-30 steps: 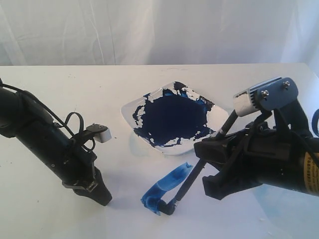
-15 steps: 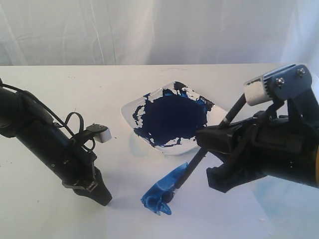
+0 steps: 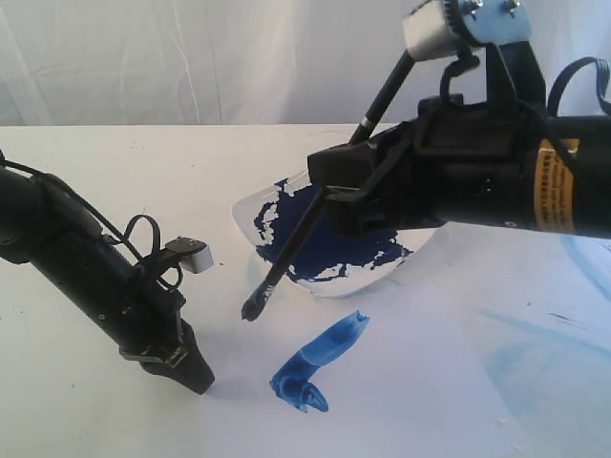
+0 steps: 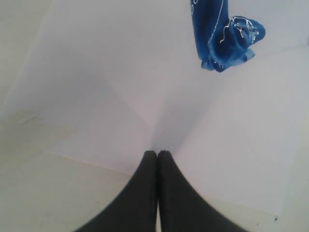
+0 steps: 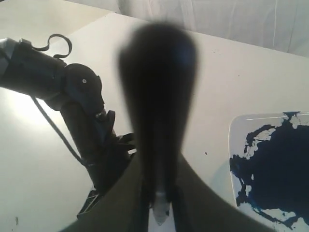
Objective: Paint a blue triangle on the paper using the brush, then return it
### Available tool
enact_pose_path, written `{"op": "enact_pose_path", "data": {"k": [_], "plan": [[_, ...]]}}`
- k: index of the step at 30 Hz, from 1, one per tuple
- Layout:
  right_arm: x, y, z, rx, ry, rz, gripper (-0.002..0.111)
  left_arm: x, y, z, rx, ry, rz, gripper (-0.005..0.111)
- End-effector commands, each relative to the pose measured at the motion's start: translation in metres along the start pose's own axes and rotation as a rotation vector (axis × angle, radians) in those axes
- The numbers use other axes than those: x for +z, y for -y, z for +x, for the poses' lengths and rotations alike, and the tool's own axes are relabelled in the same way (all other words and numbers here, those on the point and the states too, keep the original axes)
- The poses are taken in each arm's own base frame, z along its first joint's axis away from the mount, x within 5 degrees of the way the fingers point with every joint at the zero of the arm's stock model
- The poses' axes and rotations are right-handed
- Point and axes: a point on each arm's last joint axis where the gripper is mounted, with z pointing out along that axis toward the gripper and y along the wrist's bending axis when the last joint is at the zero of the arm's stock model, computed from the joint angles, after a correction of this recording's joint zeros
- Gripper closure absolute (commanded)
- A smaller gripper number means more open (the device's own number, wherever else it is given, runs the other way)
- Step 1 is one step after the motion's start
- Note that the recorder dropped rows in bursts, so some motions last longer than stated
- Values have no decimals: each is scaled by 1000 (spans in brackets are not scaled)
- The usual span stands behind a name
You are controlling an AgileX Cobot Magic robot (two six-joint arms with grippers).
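My right gripper (image 3: 329,191) is shut on the black-handled brush (image 3: 286,258) and holds it slanted above the table. The dark bristle tip (image 3: 253,307) hangs in the air by the dish's near left corner. In the right wrist view the brush (image 5: 159,96) is a dark blur between the fingers of the right gripper (image 5: 160,212). On the paper (image 4: 120,96) lies one short thick blue stroke (image 3: 320,367) with a blob at its near end. No closed triangle outline shows. My left gripper (image 3: 194,374), also in the left wrist view (image 4: 157,153), is shut and empty, tips on the paper near its edge.
A white square dish (image 3: 246,208) with a dark navy paint pool (image 3: 334,229) sits mid-table, partly behind the right arm. Pale blue smears (image 3: 554,353) cover the table at the right. A white curtain (image 3: 191,57) hangs behind. The left arm (image 5: 82,106) shows in the right wrist view.
The right gripper rose and swung up and to the left with the brush. The tip left the blue stroke and now hangs above the table. The left arm stayed still.
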Motion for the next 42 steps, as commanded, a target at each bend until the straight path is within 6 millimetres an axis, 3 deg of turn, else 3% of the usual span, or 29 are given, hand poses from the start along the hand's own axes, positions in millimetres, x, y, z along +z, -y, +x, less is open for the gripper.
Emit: {"op": "enact_pose_path", "data": {"k": [1, 5, 8, 12, 14, 15, 17, 18, 20, 36, 42], "plan": [[3, 4, -6, 38, 12, 20, 108, 1, 2, -1, -8, -2, 18, 107], [-3, 10, -15, 30, 67, 113, 108, 1, 2, -1, -8, -2, 18, 107], [-2, 6, -18, 15, 67, 77, 108, 1, 2, -1, -8, -2, 18, 107], [-6, 7, -30, -211, 246, 96, 108, 1, 2, -1, -8, -2, 18, 107], [-4, 15, -27, -183, 213, 240, 108, 1, 3, -1, -8, -3, 20, 107], [-5, 13, -21, -244, 113, 296, 108, 1, 2, -1, -8, -2, 18, 107], [-2, -5, -14, -369, -71, 181, 108, 1, 2, -1, -8, -2, 18, 107], [-3, -16, -17, -363, -71, 68, 108, 1, 2, -1, -8, -2, 18, 107], [-5, -18, -18, -358, -53, 51, 108, 1, 2, -1, -8, -2, 18, 107], [16, -18, 10, -289, -201, -59, 108, 1, 2, -1, -8, -2, 18, 107], [20, 9, 1, -229, -199, -119, 108, 1, 2, -1, -8, -2, 18, 107]]}}
